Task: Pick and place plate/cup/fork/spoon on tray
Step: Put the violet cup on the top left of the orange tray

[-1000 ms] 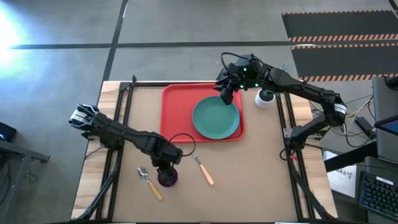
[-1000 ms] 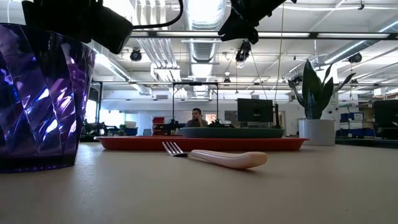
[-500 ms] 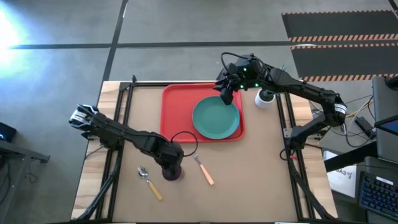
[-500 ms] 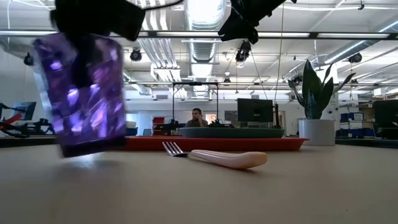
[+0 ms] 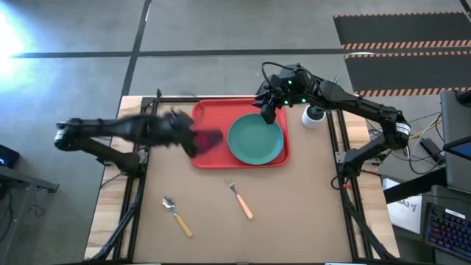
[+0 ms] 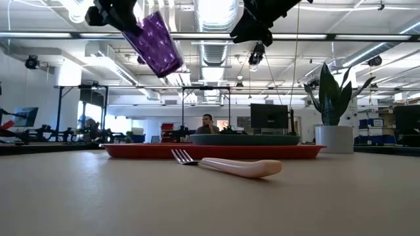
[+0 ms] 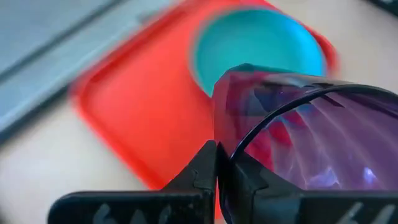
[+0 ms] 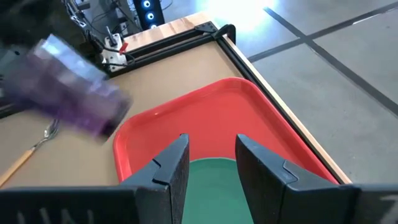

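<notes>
My left gripper [image 5: 193, 140] is shut on the purple cup [image 5: 208, 138], which hangs high over the left part of the red tray [image 5: 221, 158], tilted in the low view [image 6: 157, 43]. The teal plate [image 5: 255, 140] lies flat on the tray's right half. The fork [image 5: 241, 200] and the spoon [image 5: 176, 216] lie on the table in front of the tray. My right gripper [image 5: 266, 110] hangs open over the plate's far rim, its fingers [image 8: 171, 165] apart with nothing between them. My left gripper pinches the cup's wall at the rim [image 7: 227, 157], one finger [image 7: 249, 182] inside the mouth and one [image 7: 200, 175] outside. The cup [image 7: 298, 134] is lifted clear, well above the tray, and tilted with its base pointing away from the gripper.
A small white pot with a green plant [image 5: 314, 116] stands on the table just right of the tray. Black frame bars [image 5: 147, 110] run along the table's left and far sides. Bare table lies between the tray and the near edge.
My left gripper has lifted the cup off the table beside the spoon, carried it up and toward the far edge until it hangs over the tray's left part, and turned as it went. The cup stood upright then and is tilted now. The right arm kept still.
</notes>
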Robot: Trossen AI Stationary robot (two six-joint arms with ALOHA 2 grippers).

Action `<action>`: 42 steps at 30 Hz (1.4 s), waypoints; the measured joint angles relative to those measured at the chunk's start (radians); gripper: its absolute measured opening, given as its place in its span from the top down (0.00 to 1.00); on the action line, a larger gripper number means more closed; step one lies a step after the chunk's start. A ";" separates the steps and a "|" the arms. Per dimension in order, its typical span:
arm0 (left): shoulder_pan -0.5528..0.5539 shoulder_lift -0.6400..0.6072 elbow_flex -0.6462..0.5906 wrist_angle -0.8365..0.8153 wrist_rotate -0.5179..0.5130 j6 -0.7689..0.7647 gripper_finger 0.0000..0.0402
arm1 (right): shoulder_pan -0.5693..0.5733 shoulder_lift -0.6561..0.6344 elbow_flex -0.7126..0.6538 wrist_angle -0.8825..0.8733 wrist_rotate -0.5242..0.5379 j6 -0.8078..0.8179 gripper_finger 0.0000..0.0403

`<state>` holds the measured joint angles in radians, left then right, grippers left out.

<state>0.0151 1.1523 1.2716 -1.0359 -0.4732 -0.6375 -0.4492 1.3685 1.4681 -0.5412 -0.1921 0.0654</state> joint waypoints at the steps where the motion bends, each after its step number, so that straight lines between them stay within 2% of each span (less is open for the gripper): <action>1: 0.058 -0.026 0.000 0.002 0.000 0.033 1.00 | 0.000 0.000 0.000 0.000 0.000 0.002 0.71; 4: 0.252 -0.073 0.012 0.010 0.058 0.122 1.00 | 0.000 0.000 0.000 0.000 0.000 0.016 0.71; 8: 0.511 -0.072 0.029 0.030 0.256 0.245 1.00 | 0.000 0.000 0.000 0.000 0.000 0.048 0.71; 10: 0.601 -0.040 0.048 0.046 0.347 0.305 1.00 | 0.000 0.000 0.000 0.001 0.000 0.057 0.71; 13: 0.678 0.041 0.087 0.047 0.404 0.394 1.00 | 0.000 0.000 0.000 0.007 0.001 0.074 0.71; 22: 0.732 0.368 0.297 0.029 0.511 0.572 1.00 | 0.000 0.000 0.000 0.030 0.001 0.096 0.71; 26: 0.732 0.490 0.393 -0.136 0.518 0.646 1.00 | 0.000 0.000 0.000 0.029 0.008 0.101 0.71; 28: 0.732 0.538 0.412 -0.219 0.483 0.675 1.00 | 0.000 0.000 0.000 0.029 0.008 0.101 0.71; 31: 0.732 0.575 0.408 -0.262 0.423 0.697 1.00 | 0.000 0.000 0.000 0.030 0.008 0.100 0.71; 42: 0.735 0.613 0.407 -0.145 0.423 0.718 1.00 | 0.000 0.000 0.000 0.032 0.009 0.094 0.71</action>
<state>0.7500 1.7655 1.6791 -1.1809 -0.0501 0.0801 -0.4492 1.3689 1.4681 -0.5097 -0.1833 0.1596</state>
